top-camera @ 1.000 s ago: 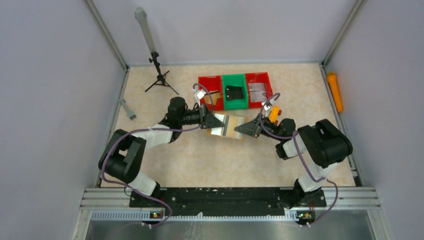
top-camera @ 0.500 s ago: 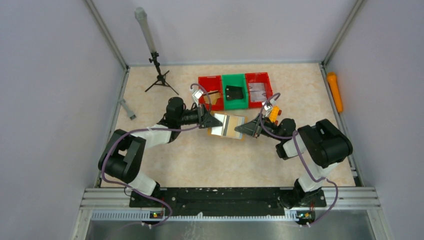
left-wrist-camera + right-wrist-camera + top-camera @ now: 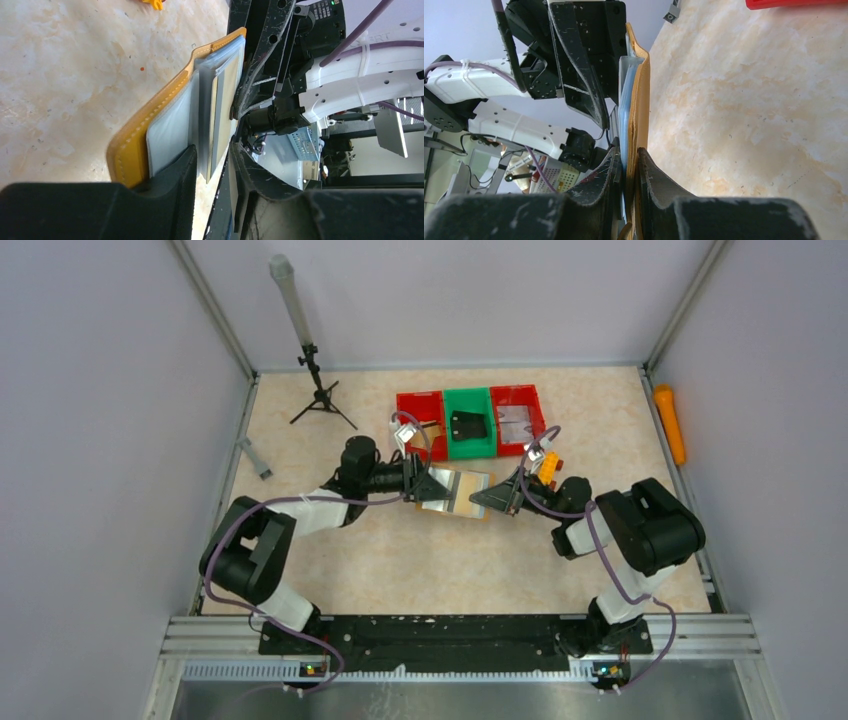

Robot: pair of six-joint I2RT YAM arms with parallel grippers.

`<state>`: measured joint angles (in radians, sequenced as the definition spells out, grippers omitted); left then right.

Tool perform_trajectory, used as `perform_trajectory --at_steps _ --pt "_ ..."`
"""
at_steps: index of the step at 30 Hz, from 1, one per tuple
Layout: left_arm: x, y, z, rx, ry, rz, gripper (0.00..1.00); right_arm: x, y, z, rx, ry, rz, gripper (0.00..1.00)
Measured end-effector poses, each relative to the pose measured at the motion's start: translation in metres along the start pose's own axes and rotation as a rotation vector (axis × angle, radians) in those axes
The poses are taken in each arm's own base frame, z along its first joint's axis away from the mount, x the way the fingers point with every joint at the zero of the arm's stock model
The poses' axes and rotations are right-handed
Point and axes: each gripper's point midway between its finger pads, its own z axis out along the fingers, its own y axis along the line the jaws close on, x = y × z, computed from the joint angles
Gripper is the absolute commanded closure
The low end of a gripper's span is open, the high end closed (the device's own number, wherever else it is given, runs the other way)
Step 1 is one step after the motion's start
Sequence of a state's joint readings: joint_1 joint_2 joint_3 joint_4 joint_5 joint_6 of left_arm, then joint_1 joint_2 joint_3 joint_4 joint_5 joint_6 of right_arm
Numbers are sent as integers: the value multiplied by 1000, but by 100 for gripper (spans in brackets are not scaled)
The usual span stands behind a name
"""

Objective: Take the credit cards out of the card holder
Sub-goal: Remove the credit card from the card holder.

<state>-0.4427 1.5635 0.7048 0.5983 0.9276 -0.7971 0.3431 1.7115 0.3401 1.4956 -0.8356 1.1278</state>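
Top external view: holder (image 3: 458, 492) sits mid-table, just in front of a row of three bins, spread open with the grey shiny lining up and a brown edge on the near side. Left gripper (image 3: 430, 486) is at its left end, right gripper (image 3: 490, 500) at its right end, the arms reaching in from either side. Cannot tell from above whether the holder touches the table (image 3: 400, 560). Left wrist view: holder seen edge-on, mustard cover with stitching on one side, clear sleeves stacked next to it, one tan card (image 3: 226, 100) tucked in the sleeves. Left fingers are parted and straddle the sleeve and card edges, with a slim gap showing on each side, so released, not clamping. Right wrist view: both right fingers are pressed onto the brown cover and the sleeve beside it, so clenched on the holder. Bins behind: red bin (image 3: 412, 405), green bin (image 3: 469, 398) with a black object (image 3: 467, 425) in it, second red bin (image 3: 530, 400) with something pale and flat, too small to tell. Orange block (image 3: 547, 466) is just behind the right wrist. Tripod (image 3: 320, 390) stands back left, well apart from the holder.
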Motion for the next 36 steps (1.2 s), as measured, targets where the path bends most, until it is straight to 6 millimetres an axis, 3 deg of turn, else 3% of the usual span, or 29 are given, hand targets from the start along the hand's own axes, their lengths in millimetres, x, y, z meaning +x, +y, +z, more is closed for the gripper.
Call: perform_trajectory --at_steps 3,5,36 --pt "3 1 3 1 15 -8 90 0 0 0 0 1 0 100" --pt "4 3 5 -1 21 -13 96 0 0 0 -1 1 1 100" --pt "-5 1 -5 31 -7 -39 100 -5 4 -2 -6 -11 -4 100"
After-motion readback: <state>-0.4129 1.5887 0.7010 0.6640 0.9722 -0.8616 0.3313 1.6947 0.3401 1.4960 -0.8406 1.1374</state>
